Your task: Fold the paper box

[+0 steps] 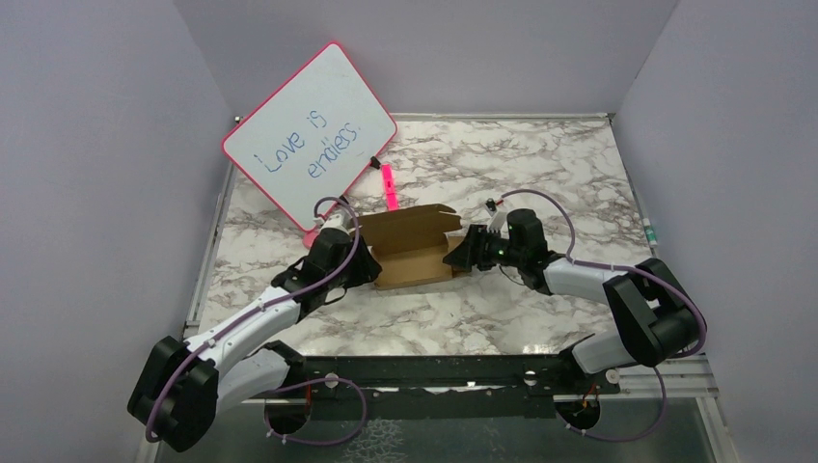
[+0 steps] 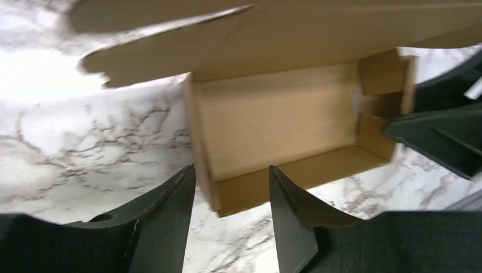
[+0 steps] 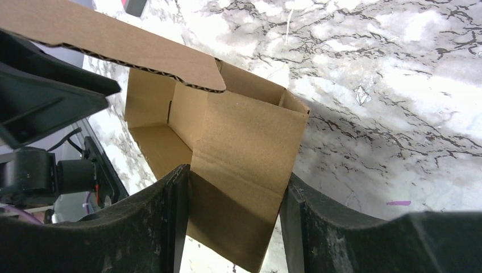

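Top external view: the paper box (image 1: 413, 253) sits mid-counter (image 1: 540, 164), its walls raised and lid open. The left hand (image 1: 365, 258), fingers apart, straddles one corner. The right hand (image 1: 451, 258) seems clamped across the end panel. Tucking and closing remain.

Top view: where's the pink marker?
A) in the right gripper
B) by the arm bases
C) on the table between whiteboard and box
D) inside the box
C: the pink marker lies on the table just beyond the paper box, below the whiteboard.
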`<state>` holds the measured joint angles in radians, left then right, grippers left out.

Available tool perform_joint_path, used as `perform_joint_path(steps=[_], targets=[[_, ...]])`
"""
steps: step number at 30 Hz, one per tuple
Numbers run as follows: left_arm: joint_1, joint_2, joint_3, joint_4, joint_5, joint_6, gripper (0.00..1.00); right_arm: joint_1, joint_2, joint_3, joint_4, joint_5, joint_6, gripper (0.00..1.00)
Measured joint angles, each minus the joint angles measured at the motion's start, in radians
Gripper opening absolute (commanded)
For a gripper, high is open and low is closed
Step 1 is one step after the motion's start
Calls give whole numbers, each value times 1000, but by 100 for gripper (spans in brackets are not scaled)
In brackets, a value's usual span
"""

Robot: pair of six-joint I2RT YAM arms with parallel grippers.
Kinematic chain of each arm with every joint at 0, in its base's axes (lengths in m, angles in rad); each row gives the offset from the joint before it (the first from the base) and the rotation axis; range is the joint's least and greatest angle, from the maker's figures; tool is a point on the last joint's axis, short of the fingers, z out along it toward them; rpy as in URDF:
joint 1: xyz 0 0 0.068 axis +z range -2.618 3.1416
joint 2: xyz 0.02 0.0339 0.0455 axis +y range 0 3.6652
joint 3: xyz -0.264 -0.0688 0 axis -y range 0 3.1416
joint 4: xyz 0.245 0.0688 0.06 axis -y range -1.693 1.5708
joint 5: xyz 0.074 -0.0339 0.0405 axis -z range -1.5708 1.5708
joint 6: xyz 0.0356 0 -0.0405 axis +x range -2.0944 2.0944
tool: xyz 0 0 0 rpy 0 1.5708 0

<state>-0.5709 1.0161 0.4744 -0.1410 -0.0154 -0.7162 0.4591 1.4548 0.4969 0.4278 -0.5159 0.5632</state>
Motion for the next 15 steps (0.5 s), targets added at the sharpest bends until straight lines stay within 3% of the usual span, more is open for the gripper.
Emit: perform_joint_path(steps=[6, 15], targets=[[-71, 56, 115, 38, 5, 3, 52, 0, 18, 33, -43, -2, -27, 57], [-170, 300, 167, 176, 31, -1, 52, 0, 21, 85, -135, 13, -72, 58]])
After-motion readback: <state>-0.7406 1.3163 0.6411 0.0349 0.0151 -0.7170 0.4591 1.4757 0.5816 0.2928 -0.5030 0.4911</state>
